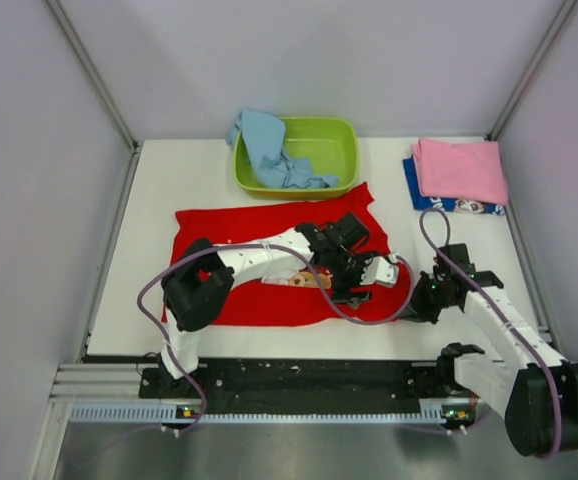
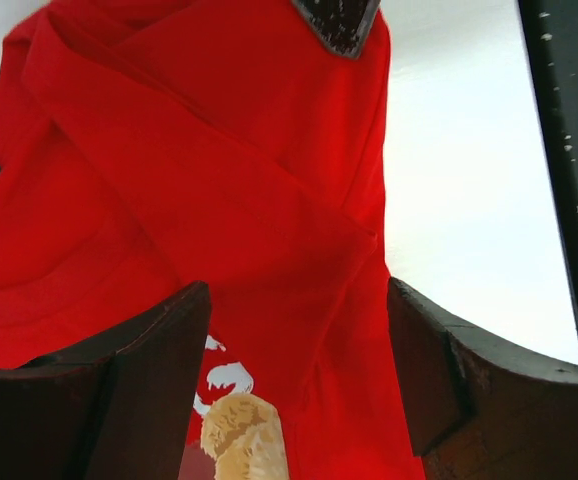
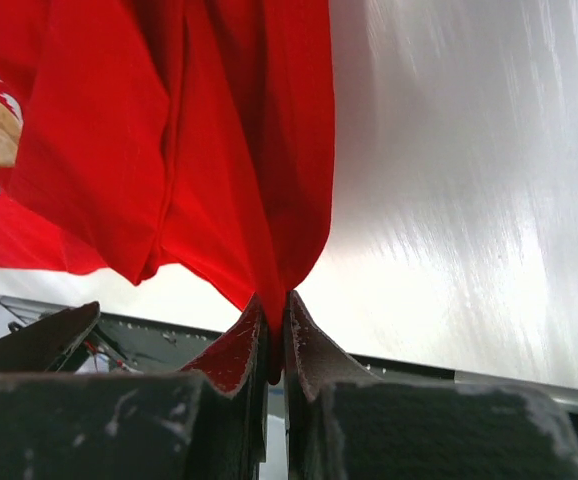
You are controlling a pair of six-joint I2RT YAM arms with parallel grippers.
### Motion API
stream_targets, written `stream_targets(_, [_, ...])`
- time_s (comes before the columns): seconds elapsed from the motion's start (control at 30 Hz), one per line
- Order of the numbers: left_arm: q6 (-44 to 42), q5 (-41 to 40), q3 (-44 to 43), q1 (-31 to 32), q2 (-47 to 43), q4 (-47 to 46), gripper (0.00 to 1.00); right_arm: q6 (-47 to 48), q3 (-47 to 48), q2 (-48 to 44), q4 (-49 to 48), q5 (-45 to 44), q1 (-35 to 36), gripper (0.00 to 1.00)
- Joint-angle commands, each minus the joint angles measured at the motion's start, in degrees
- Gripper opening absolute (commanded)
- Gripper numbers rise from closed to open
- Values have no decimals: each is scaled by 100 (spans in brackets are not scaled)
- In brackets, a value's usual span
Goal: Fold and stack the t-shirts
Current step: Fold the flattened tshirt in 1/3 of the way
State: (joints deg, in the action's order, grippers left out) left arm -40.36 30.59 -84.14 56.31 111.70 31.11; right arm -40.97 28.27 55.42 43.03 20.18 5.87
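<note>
The spread t-shirt [image 1: 249, 225] lies central on the table [image 1: 149, 190], just before the basin [image 1: 346, 125]; a crumpled t-shirt [image 1: 267, 145] hangs over the basin's left rim. Far right, one folded t-shirt [image 1: 459, 168] lies on a second t-shirt [image 1: 437, 203].

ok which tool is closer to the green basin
Left. The left tool is open over the red t-shirt just in front of the basin; the right tool pinches that shirt's right edge, farther away.

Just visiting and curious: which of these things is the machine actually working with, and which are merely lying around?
Part of the job:
red t-shirt

Just lying about:
light blue t-shirt
pink t-shirt
dark blue t-shirt
lime green basin
</note>
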Motion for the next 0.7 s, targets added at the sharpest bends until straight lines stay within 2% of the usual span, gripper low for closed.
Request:
stream_targets(0.0, [-542,597,-287,248,27,395,75,72,293,57,452,275,-33,0])
stream_targets(0.23, [-535,651,-261,468,299,361,71,318,258,311,681,407,-33,0])
stream_targets(0.33, [-263,282,-427,495,484,150,54,353,345,321,698,311,-33,0])
stream_targets(0.5, [-192,-114,-700,495,651,307,30,441,398,268,847,275,-33,0])
stream_targets(0.53, [-183,-123,-709,503,599,325,24,441,398,242,883,267,-42,0])
stream_targets(0.6, [-139,-211,-709,486,485,360,5,450,433,163,988,206,-42,0])
stream_targets(0.63, [-87,-281,-744,486,415,413,0,467,442,145,1032,179,-33,0])
stream_targets(0.67, [-69,-308,-805,468,362,509,0,476,451,110,1102,170,-42,0])
